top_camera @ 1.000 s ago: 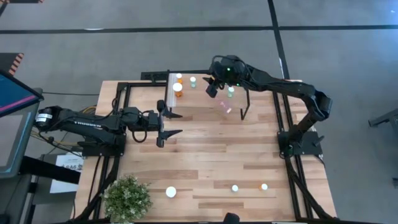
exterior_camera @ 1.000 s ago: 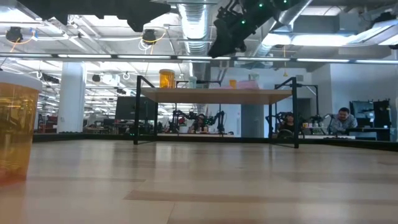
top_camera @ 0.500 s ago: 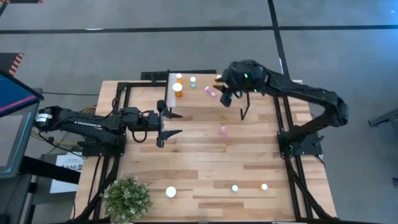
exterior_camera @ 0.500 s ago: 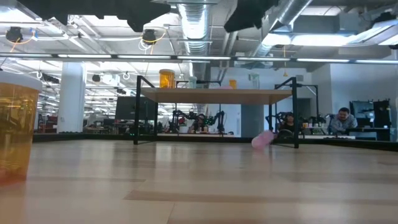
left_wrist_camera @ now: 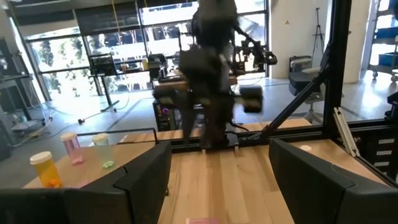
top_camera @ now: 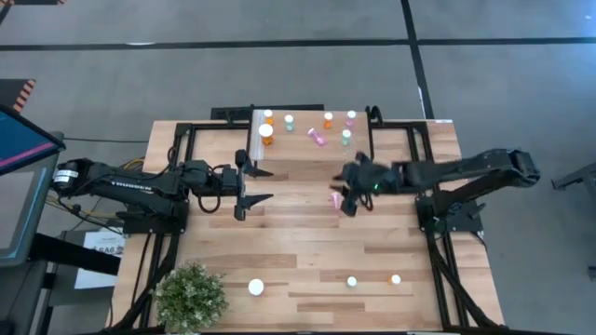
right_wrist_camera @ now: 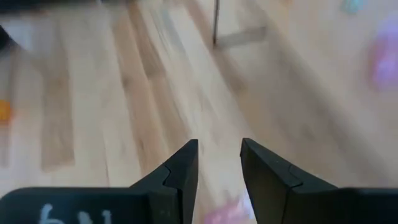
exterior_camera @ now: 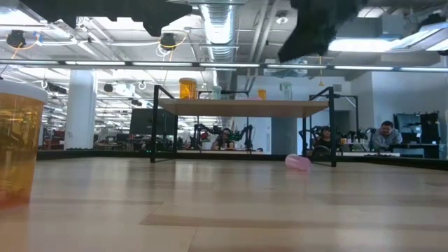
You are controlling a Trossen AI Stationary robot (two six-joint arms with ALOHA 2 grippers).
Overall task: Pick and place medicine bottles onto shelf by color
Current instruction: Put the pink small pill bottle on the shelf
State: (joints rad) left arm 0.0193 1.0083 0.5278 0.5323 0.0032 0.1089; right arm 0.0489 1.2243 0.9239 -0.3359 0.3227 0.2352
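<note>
Pink bottle lay off the shelf; right gripper hovered beside it, parted, empty; three more bottles waited.

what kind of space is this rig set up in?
Looks like an open-plan robotics lab or workshop. The low view shows exposed ducting overhead, a person seated at a desk in the background, and what look like more robot arms beyond the shelf.
</note>
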